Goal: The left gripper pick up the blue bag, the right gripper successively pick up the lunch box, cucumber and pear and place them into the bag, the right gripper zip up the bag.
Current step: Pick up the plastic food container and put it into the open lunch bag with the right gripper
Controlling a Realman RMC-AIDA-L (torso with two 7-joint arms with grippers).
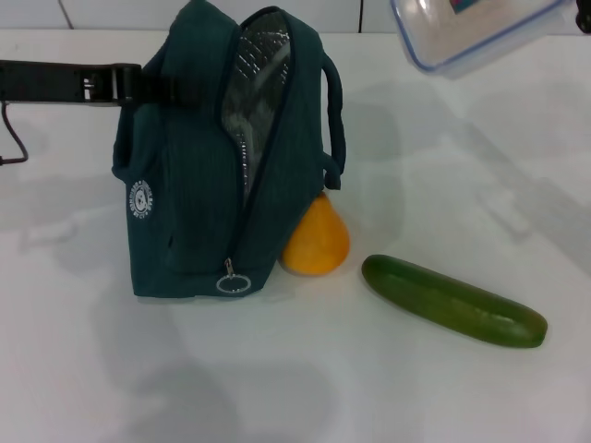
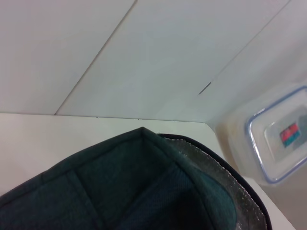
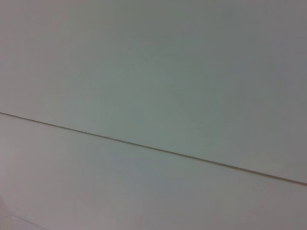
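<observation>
Left gripper: the black two-fingered claw (image 1: 129, 83) on its black arm is reaching in level from the left edge of the head view and is closing on the upper back of the bag; fingertips are hidden in the fabric, so the grip reads as holding the bag.
Blue bag: the large dark teal-blue soft fabric lunch bag (image 1: 189, 198) is standing upright on the white table (image 1: 305, 378), mouth gaping open at the top, silver foil lining (image 1: 259, 78) showing inside. A loop handle (image 1: 332, 120) is hanging down the right side. The ring zipper pull (image 1: 231, 280) is sitting low at the front bottom corner. The small white round logo (image 1: 139, 198) is facing the camera. In the left wrist view the bag's top edge (image 2: 144, 182) is filling the lower part.
Lunch box: the clear rectangular plastic container with blue-rimmed lid (image 1: 471, 32) is hanging tilted in the air at the upper right of the head view, above and to the right of the bag's mouth, well off the table. Its red-and-blue sticker (image 2: 289, 134) is showing in the left wrist view.
Right gripper: the fingers are nearly closed, most likely on the lunch box. Its wrist camera is showing only a pale panelled surface (image 3: 153, 96).
Pear: the orange-yellow pear (image 1: 317, 242) is resting on the table, touching the bag's right lower side.
Cucumber: the long smooth dark green cucumber (image 1: 452, 301) is lying flat on the table, right of the pear, apart from it.
</observation>
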